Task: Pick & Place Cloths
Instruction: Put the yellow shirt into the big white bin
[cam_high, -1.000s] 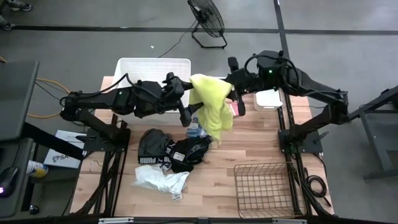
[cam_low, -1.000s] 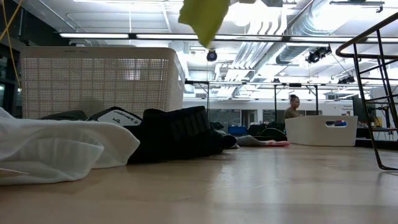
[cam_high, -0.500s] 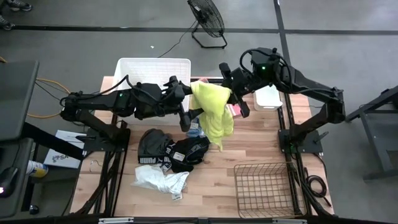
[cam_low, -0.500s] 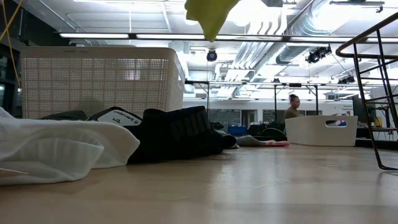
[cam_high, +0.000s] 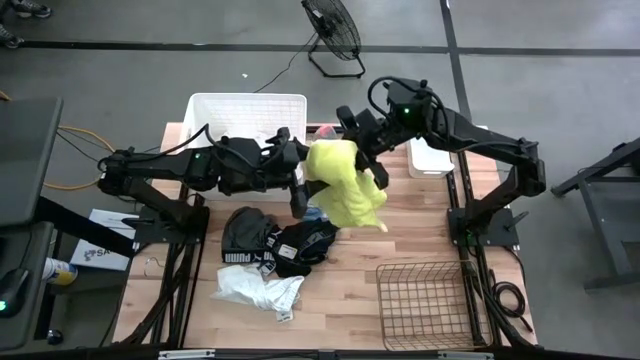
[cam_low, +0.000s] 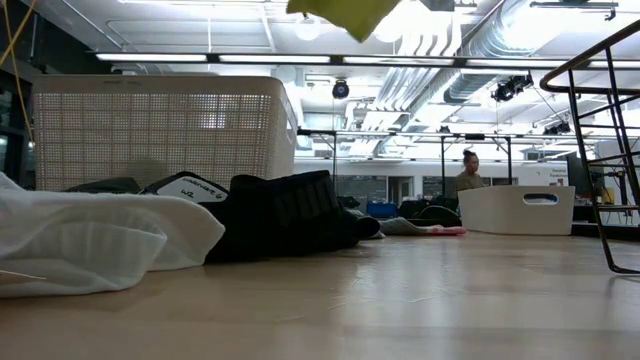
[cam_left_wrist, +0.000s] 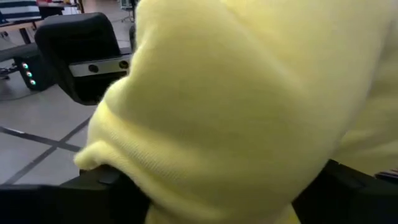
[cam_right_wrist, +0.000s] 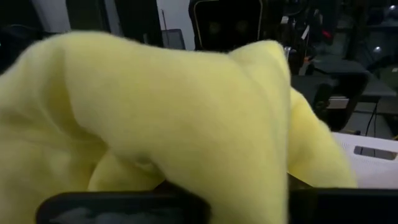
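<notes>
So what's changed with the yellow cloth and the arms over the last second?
The right gripper, shut on the neon yellow cloth, carried it slightly down-table and toward the left gripper. The cloth bunched up and now presses against the left gripper, whose jaws have begun to narrow around it. The black clothes, white garment and wire basket stayed put.

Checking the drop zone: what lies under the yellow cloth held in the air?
Under the yellow cloth, bare wooden table and part of a black cloth show; whatever lies directly beneath is hidden.

Overhead, table-level, two wrist close-ups
</notes>
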